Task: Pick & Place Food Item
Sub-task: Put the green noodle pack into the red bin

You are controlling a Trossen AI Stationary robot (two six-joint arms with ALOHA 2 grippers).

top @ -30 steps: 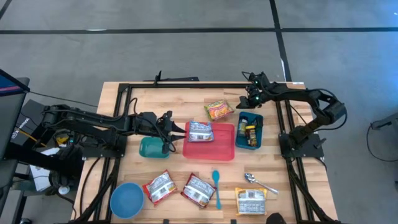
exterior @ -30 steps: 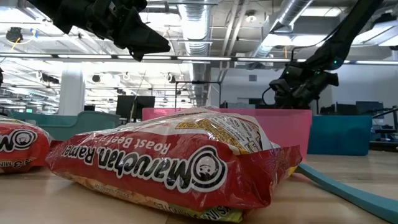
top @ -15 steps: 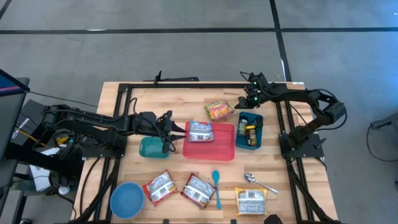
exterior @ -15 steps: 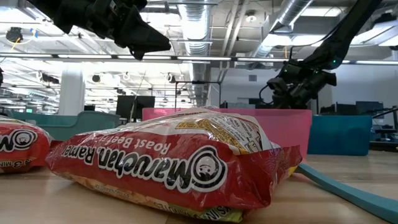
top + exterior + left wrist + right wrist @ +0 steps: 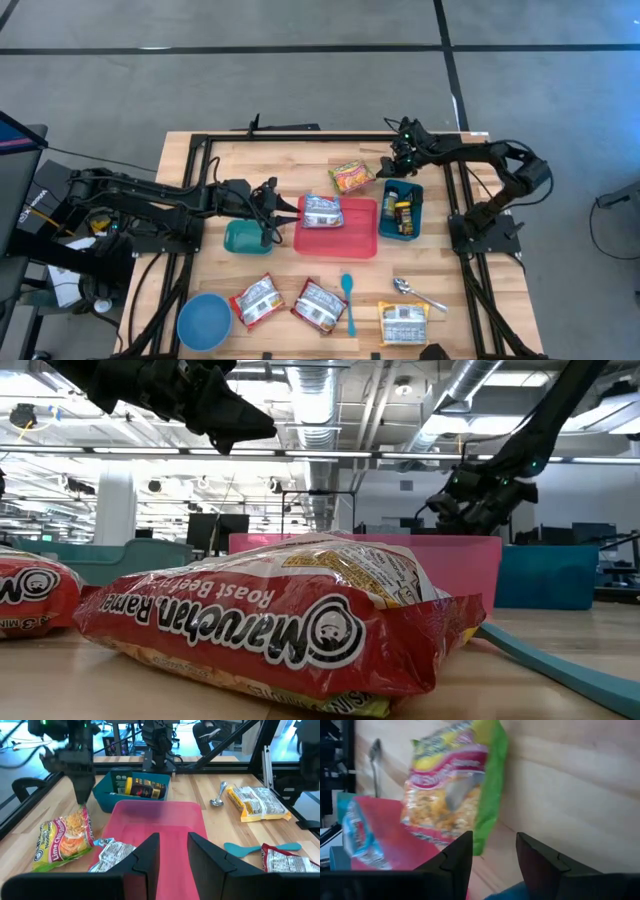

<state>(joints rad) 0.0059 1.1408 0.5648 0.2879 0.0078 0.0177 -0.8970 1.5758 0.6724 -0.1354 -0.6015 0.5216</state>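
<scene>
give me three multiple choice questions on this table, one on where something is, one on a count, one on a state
1. Where does the blue-and-white ramen packet lie?
A. in the red tray
B. in the blue bowl
C. in the teal bin

2. How many ramen packets lie along the table's near edge, between the blue bowl and the metal spoon?
A. one
B. three
C. five

3. How is the right end effector?
A. shut on the green packet
B. open and empty
C. shut on the spoon

Answers:
1. A, the packet rests inside the red tray in the high view.
2. B, two red packets and one yellow packet show there.
3. B, its fingers stand apart above the lime-green packet, with nothing between them.
</scene>
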